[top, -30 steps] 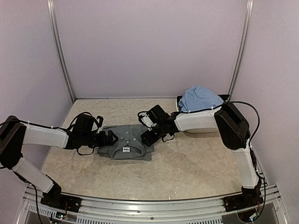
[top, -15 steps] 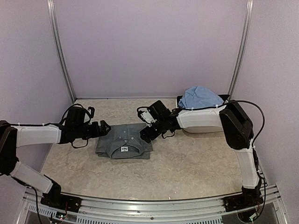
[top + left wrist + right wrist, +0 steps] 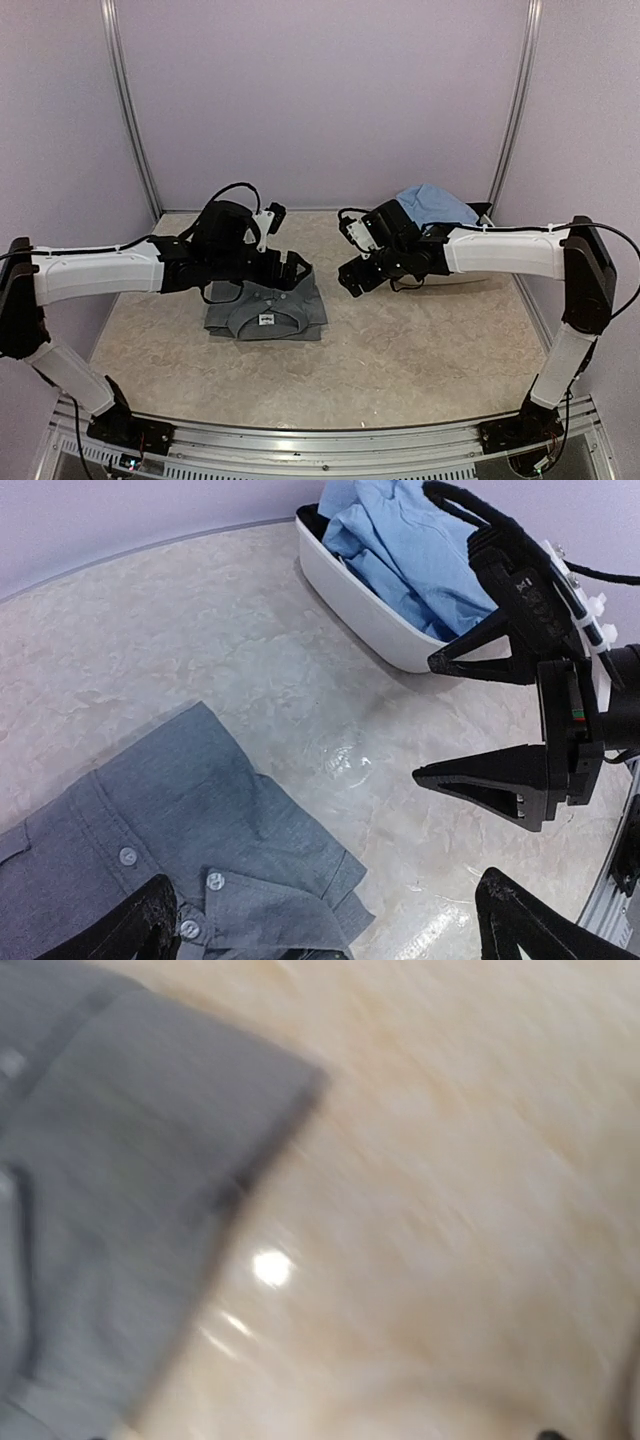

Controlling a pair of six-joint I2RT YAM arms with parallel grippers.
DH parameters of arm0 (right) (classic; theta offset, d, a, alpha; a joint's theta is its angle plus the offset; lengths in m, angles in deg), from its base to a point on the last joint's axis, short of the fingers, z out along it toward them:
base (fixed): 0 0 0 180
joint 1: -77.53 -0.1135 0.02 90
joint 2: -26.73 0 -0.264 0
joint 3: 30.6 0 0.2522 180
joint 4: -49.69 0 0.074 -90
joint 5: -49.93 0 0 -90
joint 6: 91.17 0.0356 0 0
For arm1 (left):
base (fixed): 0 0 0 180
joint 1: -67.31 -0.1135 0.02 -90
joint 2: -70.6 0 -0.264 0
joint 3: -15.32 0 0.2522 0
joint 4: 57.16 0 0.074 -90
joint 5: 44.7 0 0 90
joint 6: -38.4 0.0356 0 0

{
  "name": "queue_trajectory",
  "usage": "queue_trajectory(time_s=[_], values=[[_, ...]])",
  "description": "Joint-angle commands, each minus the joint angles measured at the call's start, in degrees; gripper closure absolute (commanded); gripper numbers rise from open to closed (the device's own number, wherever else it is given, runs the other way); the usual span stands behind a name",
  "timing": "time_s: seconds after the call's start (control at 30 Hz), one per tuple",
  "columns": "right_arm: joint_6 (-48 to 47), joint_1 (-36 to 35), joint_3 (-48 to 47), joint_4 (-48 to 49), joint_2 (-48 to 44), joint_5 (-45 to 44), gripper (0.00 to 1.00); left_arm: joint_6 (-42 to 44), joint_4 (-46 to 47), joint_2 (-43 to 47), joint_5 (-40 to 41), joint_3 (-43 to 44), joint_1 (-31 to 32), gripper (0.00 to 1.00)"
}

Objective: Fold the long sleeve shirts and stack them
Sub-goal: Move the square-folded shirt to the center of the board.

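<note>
Top view: the slate grey shirt (image 3: 265, 310) is lying folded into a compact rectangle on the marbled tabletop (image 3: 400, 360), slightly toward 9 o'clock of the centre. Its collar and small white neck label are facing 6 o'clock. The left arm is reaching in from 9 o'clock, and the left claw (image 3: 297, 270) is hanging over the 1 o'clock corner of the folded shirt. Its jaws are standing wide apart and are gripping nothing. No fingertip is touching the cloth.

The right arm is reaching in from 3 o'clock. The right claw (image 3: 352, 278) is hovering just beside the shirt on its 3 o'clock side, clear of the cloth. Its jaws are also standing apart and empty.

The light blue shirt (image 3: 432, 208) is sitting bunched at the 1 o'clock corner of the tabletop, partly behind the right arm.

Left wrist view: the two dark fingertips (image 3: 150, 925) are framing the buttoned front of the grey shirt. The spread right claw is showing at 3 o'clock, and the white basin (image 3: 355, 605) is holding the blue shirt at 1 o'clock.

Right wrist view: the picture is blurred. One grey corner of cloth is lying at 9 o'clock over bare tabletop.
</note>
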Motion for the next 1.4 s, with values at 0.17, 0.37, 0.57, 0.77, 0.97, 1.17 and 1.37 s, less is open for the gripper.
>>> queue_trajectory(time_s=[0.17,0.37,0.57,0.77,0.97,1.17,1.37], values=[[4.65,4.52,10.97,-4.48,-11.07,-5.36,0.11,4.85,-10.06,-16.7,6.91,9.59,6.48,0.01],[5.53,5.28,15.03,-3.4,-12.69,-3.9,0.11,7.05,-11.04,-21.33,8.75,9.91,6.61,0.01],[5.63,5.36,15.54,-2.5,-10.71,-2.75,0.11,9.12,-14.1,-23.9,14.6,9.82,6.54,0.01],[5.5,5.3,15.76,-1.63,-9.34,-1.65,0.11,9.77,-14.99,-23.77,16.59,7.32,4.42,0.01],[5.41,5.33,15.66,-1.22,-8.74,-1.05,0.11,10.28,-16.71,-24.64,20.98,6.14,2.43,0.01],[4.93,5.36,14.93,-1.05,-8.33,-0.16,0.11,10.5,-16.9,-24.4,24.97,4.29,-1.15,0.01],[4.27,5.36,14.13,-0.84,-7.38,0.87,0.11,11.88,-18.72,-24.14,31.43,3.93,-3.43,0.01]])
